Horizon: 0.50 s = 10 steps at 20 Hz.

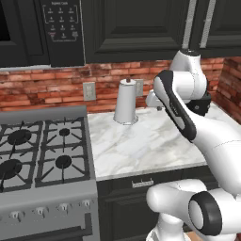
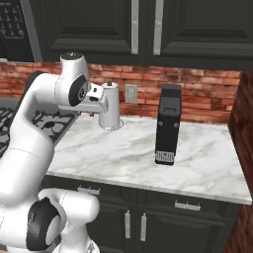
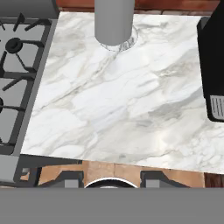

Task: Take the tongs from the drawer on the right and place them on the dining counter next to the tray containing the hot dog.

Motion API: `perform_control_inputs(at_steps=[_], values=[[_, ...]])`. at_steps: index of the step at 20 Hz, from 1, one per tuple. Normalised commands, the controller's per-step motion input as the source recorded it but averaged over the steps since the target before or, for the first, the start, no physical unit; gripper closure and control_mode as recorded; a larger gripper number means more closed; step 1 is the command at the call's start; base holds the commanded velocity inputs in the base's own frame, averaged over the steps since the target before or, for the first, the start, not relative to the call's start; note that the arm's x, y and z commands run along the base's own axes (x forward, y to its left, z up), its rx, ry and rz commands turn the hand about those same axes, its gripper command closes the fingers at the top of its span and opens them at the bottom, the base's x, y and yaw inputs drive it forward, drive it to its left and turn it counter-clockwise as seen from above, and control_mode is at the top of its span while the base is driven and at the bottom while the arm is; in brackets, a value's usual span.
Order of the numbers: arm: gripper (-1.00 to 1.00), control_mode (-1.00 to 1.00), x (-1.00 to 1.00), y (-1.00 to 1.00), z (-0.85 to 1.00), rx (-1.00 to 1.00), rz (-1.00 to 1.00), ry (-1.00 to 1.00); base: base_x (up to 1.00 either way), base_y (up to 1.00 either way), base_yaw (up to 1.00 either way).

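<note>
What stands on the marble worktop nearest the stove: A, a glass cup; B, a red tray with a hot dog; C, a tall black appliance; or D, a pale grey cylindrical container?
D: the pale grey container stands by the brick wall just right of the stove, while the black appliance sits farther right on the worktop.

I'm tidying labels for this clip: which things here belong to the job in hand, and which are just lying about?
Job: right-hand shallow black drawer with silver bar handle, shut; open gripper.
Lying about: tall pale grey canister; upright black appliance; grey gas stove; white-veined marble worktop.
</note>
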Motion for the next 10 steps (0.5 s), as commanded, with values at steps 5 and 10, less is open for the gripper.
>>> perform_control_inputs(at_steps=[5, 10], values=[[-1.00, -1.00, -0.01, 0.00, -0.01, -0.02, 0.00, 0.00, 0.00, 0.00, 0.00], [-1.00, -1.00, 0.00, 0.00, 0.00, 0.00, 0.00, 0.00, 0.00, 0.00, 0.00]])
